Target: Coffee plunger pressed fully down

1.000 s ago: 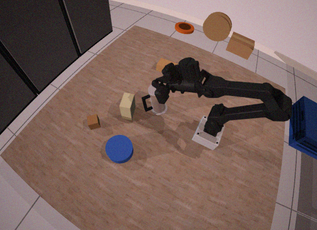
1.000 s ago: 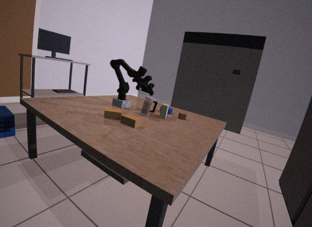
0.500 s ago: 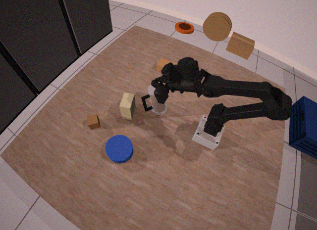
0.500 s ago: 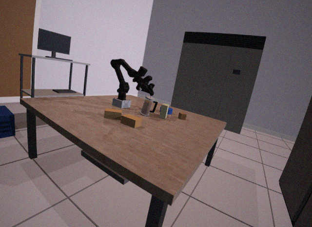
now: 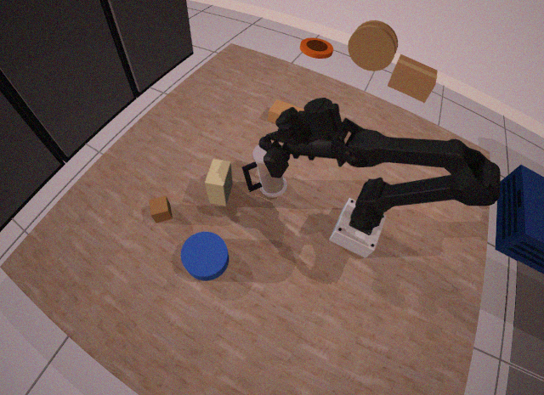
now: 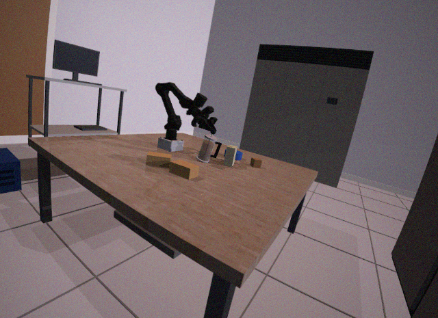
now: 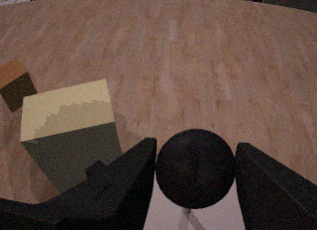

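No writing, label, brand, number or sign can be read on anything in the top, exterior or wrist views.

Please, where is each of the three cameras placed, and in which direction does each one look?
Top: high above the table, looking down; whole arm, base and gripper show.
Exterior: off a table corner, low, looking across; whole arm shows, small.
Wrist: on the gripper, looking past its fingers closed on the plunger knob.
Shared: all three show the pale yellow block beside the coffee press.
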Tool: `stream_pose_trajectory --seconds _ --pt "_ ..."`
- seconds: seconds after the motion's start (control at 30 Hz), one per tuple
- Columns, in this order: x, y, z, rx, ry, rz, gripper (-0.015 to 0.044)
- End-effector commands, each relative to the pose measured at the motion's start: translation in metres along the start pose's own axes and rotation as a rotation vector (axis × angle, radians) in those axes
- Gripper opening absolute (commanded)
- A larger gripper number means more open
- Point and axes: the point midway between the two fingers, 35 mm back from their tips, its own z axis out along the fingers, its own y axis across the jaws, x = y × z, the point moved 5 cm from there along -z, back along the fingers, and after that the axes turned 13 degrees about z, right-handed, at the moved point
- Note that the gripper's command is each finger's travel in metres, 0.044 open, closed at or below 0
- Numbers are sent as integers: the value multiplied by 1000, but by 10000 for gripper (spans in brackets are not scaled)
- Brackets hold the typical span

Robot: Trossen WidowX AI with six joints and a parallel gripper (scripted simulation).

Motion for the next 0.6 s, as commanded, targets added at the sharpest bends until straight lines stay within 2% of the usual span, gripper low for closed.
stream_pose_trajectory --seconds 0.0,0.4,0.57 --pt "0 0 0 0 2 0 128" --pt "0 0 0 0 2 0 440" --pt "-4 1 -5 1 4 0 440"
